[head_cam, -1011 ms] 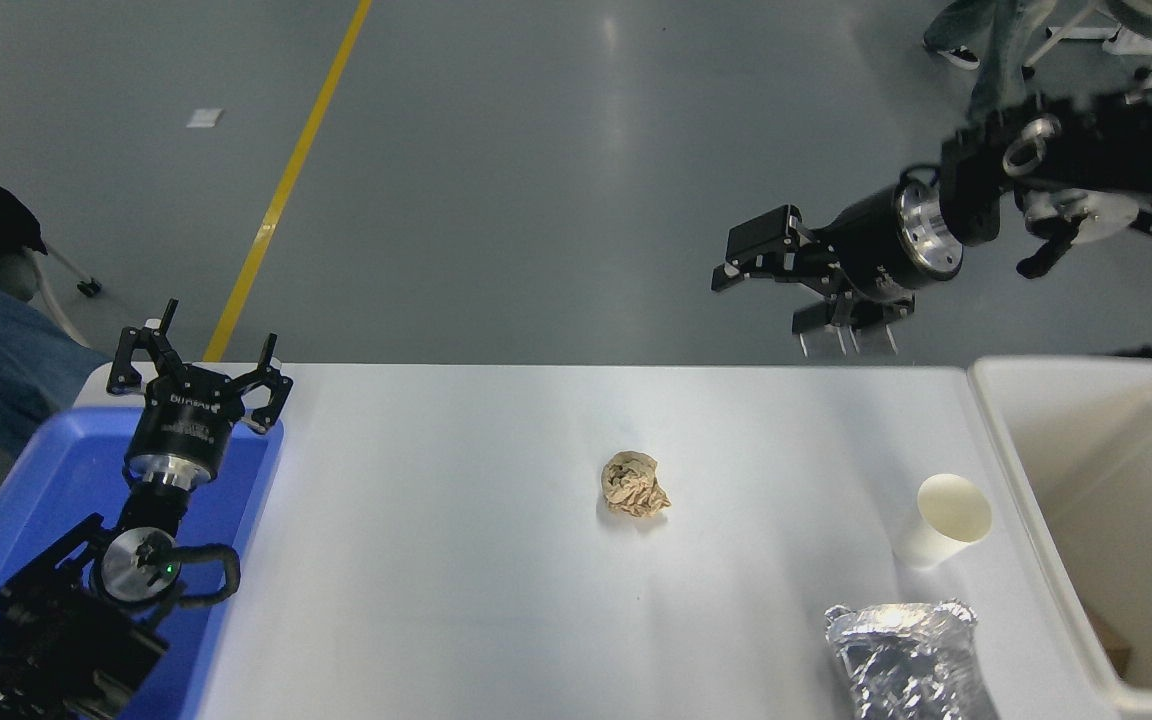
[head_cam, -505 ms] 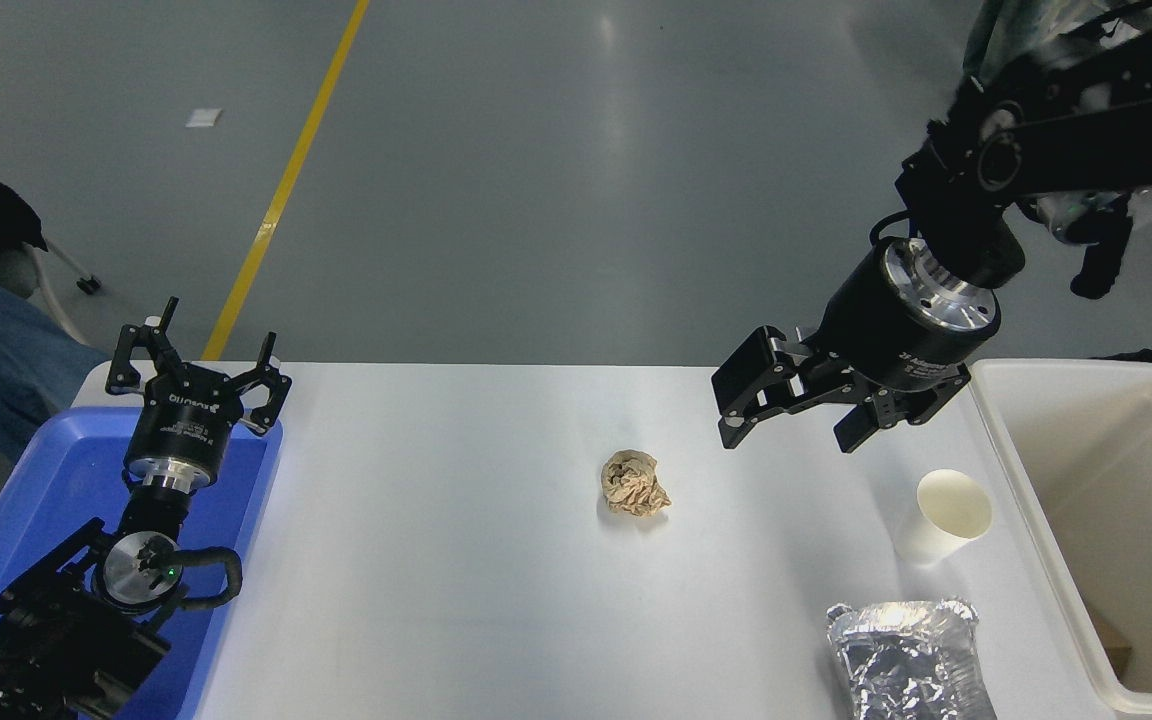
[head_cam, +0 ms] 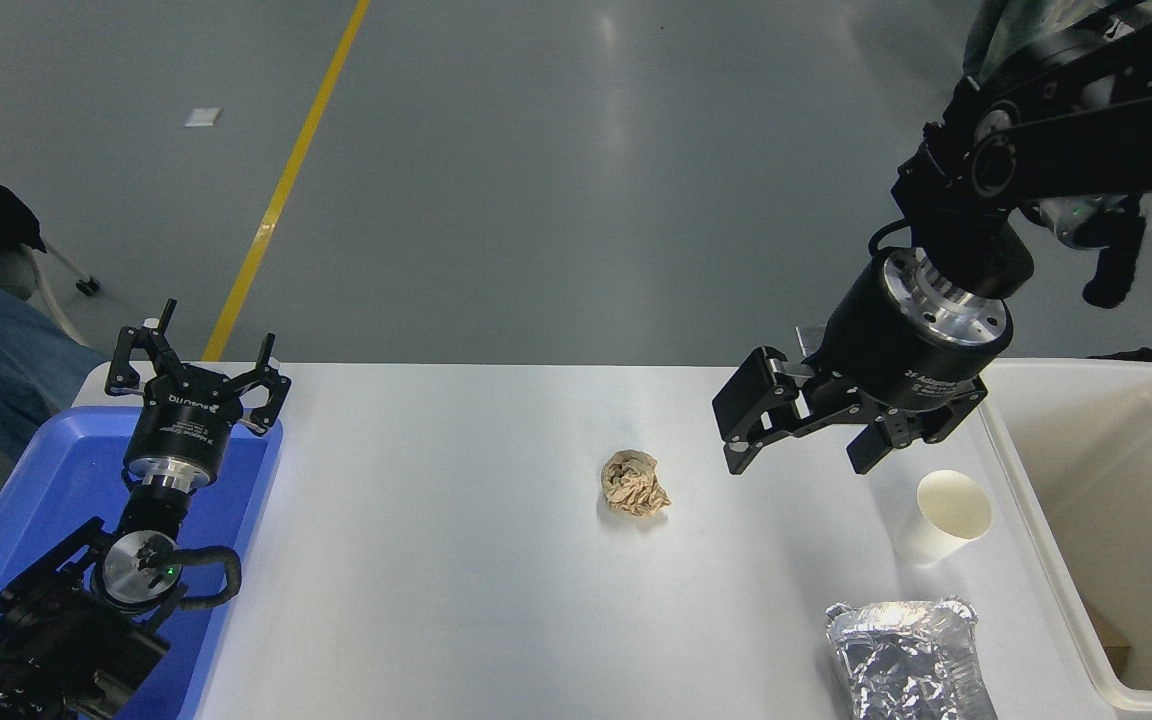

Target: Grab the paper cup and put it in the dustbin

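Observation:
The paper cup stands upright on the white table at the right, a little left of the dustbin. The dustbin is a large cream-white bin at the table's right edge. My right gripper is open and empty. It hangs above the table, up and to the left of the cup, apart from it. My left gripper is open and parked at the lower left, over the blue tray.
A crumpled brown paper ball lies mid-table. A crinkled silver foil container sits at the front right, just below the cup. A shallow blue tray is at the left. A person sits at the far left.
My right gripper has risen a little and come toward the table from beyond its far edge, turning its fingers downward. It now hangs near the cup. The left arm has not moved.

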{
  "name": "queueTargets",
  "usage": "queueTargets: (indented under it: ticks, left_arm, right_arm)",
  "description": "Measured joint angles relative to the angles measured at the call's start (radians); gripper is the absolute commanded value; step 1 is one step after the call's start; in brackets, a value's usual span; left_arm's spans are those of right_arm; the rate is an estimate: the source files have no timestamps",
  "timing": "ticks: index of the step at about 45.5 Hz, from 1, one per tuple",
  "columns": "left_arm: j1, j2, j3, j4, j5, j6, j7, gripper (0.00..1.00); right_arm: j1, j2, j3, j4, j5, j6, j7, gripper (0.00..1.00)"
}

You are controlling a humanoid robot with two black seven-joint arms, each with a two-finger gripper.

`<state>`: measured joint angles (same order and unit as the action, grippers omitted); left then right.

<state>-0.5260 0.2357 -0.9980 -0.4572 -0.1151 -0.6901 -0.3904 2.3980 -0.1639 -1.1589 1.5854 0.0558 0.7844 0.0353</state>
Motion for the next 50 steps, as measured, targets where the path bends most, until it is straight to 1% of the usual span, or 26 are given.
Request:
queueTargets:
  ticks: [6,16,25,34,41,50]
  left_arm:
    - [0.0,0.0,0.0,0.0,-0.001,0.0,-0.001,1.0]
    - [0.001,0.001,-0.001,0.0,-0.001,0.0,-0.002,1.0]
    - [0.001,0.0,-0.001,0.0,-0.002,0.0,-0.002,1.0]
    - [0.0,0.0,-0.001,0.0,-0.001,0.0,-0.002,1.0]
    - [0.0,0.0,-0.001,-0.001,-0.001,0.0,-0.002,1.0]
    - [0.0,0.001,-0.001,0.0,-0.001,0.0,-0.002,1.0]
  right_arm:
    - [-0.063,-0.002,-0.004,-0.049,-0.057,-0.001,0.0,1.0]
    - [-0.215,-0.055,-0.022,-0.154,-0.252,-0.063,0.0,1.0]
    - [-0.393,-0.151,-0.035,-0.29,-0.401,-0.112,0.003,1.0]
    - [-0.574,-0.257,-0.035,-0.408,-0.54,-0.219,0.009,1.0]
    - [-0.734,-0.311,-0.007,-0.495,-0.596,-0.308,0.01,1.0]
    - [-0.892,-0.342,0.069,-0.575,-0.627,-0.393,0.01,0.99]
